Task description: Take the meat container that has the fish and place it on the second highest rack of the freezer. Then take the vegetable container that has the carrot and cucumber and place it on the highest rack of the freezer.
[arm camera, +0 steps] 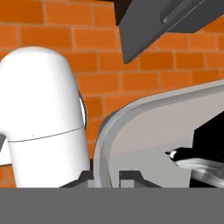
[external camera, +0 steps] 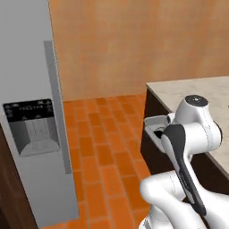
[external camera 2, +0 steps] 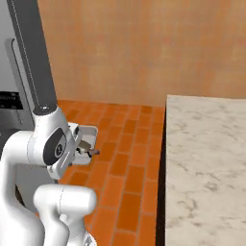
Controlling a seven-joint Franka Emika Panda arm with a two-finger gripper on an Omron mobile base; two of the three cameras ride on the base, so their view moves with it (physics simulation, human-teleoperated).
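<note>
The pincer (arm camera: 107, 177) is clamped on the meat container's (external camera 2: 86, 137) near rim; the closed freezer (external camera: 31, 112) stands well off left.

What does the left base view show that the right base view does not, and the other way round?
Left base view: the full dispenser panel on the grey fridge door. Right base view: a clear look at the fish inside the meat container. Both: that container raised above the orange tiled floor, the marble counter and the white arm.
</note>
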